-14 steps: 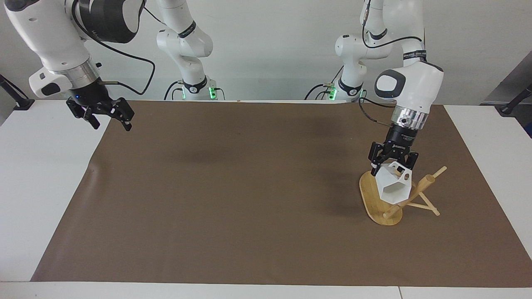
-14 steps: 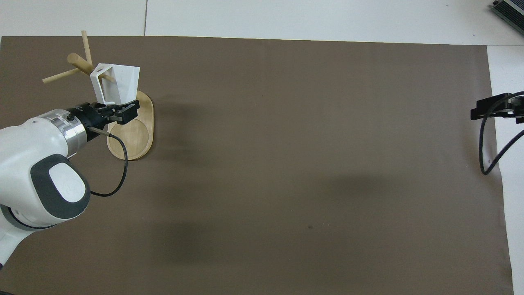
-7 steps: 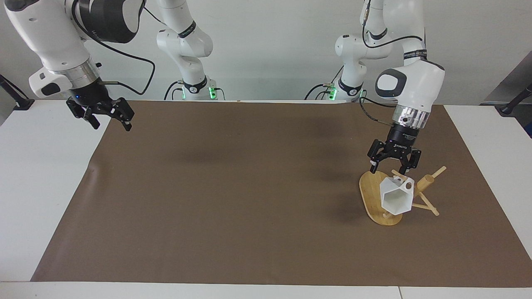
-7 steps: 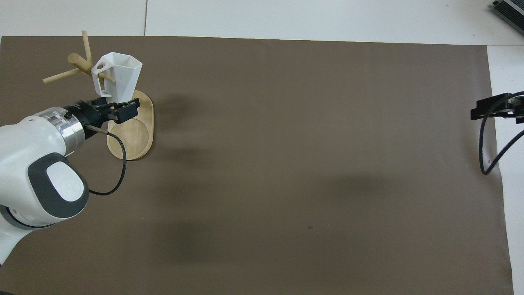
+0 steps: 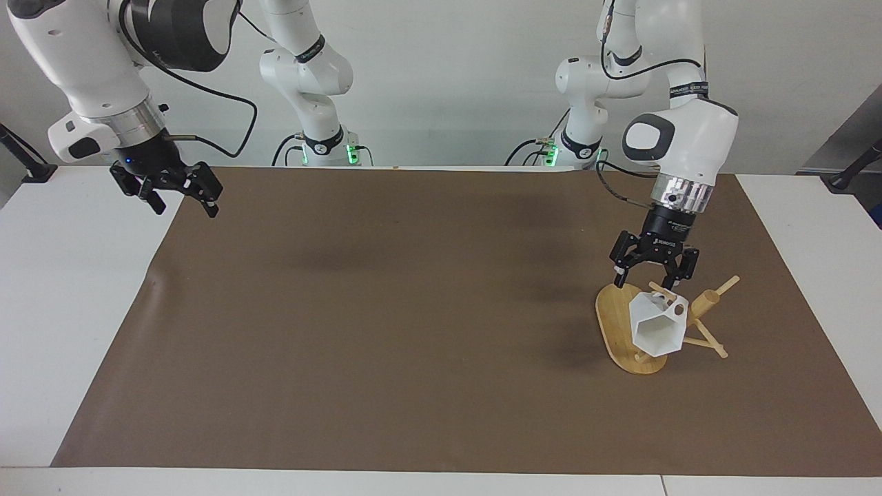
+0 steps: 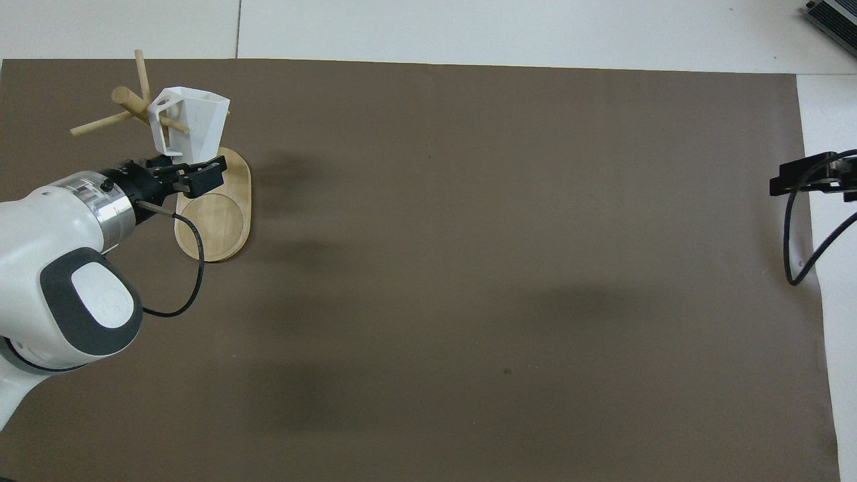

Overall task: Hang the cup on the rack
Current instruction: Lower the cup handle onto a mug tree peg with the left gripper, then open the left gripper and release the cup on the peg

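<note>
The cup [image 5: 658, 328] is hanging on the rack [image 5: 630, 331] at the left arm's end of the counter [image 5: 413, 331], its squared handle threaded over one of the thin pegs and its hexagonal mouth tipping outward, away from the robots. The rack's post is standing straight, with the oval base sitting on the brown mat.

The left end effector [image 5: 652, 277] is hovering just above the cup's handle with its fingers spread wide and nothing between them; from the facing view it looks clear of the cup, though only barely. The right end effector [image 5: 180, 195] is waiting over the edge of the mat at the right arm's end, likewise spread wide and carrying nothing.

To my eye the hanging itself looks done, and the step in hand is getting away cleanly. Doing that well, I would say, means lifting straight up along the line of the fingers before swinging anywhere sideways, since the peg and the handle are sitting right under the fingertips. A sideways brush could flick the handle off the peg or nudge a rack that seems lightly balanced. Keeping the fingers wide and going slowly until they are well above the peg tips seems the safe course.
</note>
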You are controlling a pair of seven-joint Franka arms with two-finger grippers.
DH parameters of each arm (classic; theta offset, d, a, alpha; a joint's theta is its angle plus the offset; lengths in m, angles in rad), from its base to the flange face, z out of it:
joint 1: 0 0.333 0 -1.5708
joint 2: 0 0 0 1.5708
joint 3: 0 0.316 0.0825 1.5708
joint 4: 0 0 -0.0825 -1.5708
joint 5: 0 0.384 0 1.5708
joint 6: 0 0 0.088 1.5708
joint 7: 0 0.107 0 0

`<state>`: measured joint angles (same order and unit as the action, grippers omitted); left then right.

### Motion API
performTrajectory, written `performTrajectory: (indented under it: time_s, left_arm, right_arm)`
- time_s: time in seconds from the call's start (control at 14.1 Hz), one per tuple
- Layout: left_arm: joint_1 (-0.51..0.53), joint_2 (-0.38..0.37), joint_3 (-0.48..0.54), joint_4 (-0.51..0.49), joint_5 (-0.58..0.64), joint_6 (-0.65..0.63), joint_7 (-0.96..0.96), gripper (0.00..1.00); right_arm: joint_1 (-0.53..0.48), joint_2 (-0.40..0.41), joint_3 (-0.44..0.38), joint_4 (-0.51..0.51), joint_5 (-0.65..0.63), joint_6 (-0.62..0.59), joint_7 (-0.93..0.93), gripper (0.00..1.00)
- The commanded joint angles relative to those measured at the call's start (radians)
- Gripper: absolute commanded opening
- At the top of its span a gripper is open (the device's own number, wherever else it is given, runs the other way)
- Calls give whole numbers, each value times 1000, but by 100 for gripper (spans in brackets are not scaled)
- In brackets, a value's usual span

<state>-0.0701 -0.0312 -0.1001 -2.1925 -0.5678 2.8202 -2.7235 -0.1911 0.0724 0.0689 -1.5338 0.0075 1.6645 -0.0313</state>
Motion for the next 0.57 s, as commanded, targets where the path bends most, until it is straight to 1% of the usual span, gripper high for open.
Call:
performTrajectory:
  time_s: [0.0, 0.14, 0.5]
  left_arm:
    - [24, -45, -3, 3, 23, -62, -6, 100]
    - [41, -61, -3, 4, 23, -77, 42, 100]
    - [41, -91, -3, 5, 25, -159, 146, 100]
  right_arm:
    - [-5, -14, 6, -19, 3, 3, 16, 100]
    - [-5, -16, 6, -19, 5, 4, 16, 100]
    - [-5, -16, 6, -17, 3, 3, 16, 100]
